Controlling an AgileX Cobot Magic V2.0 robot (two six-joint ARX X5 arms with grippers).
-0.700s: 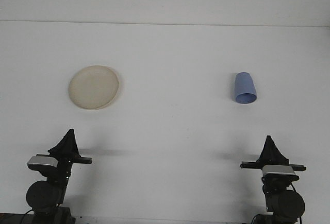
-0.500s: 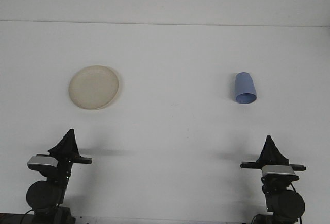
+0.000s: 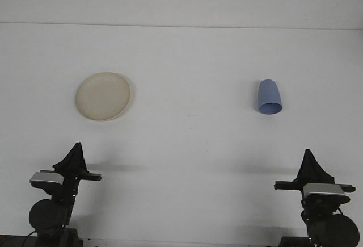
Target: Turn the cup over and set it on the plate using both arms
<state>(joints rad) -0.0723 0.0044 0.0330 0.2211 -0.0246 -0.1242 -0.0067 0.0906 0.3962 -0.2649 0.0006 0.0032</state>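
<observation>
- Right gripper [image 3: 309, 157]: shown low at the near right edge of the worktop [image 3: 187, 145], its dark fingers drawn together to a single point and nothing held between them. It is well apart from the cup.
- Left gripper [image 3: 75, 152]: shown at the near left, likewise pressed together to a point and empty, with the plate beyond it and well apart.
- Cup [image 3: 269, 97]: a small blue cup set on the right half of the worktop, on the far side of the right gripper. It appears to be lying on its side with the open mouth turned toward the robot, though an upside-down pose cannot be ruled out from this single view.
- Handling, judged from appearance: the cup is taken to be light, stiff plastic with a smooth, somewhat slippery wall. A moderate squeeze is expected to suffice; little risk of breakage is presumed.
- Suggested hold: the tapered wall is best taken across its width near mid-body, where the taper is less likely to let it slide out. The rim is best left free, so that the second gripper can receive it during the flip.
- Plate [image 3: 103, 96]: a pale cream, shallow round plate on the left half, bare, well apart from the cup.
</observation>
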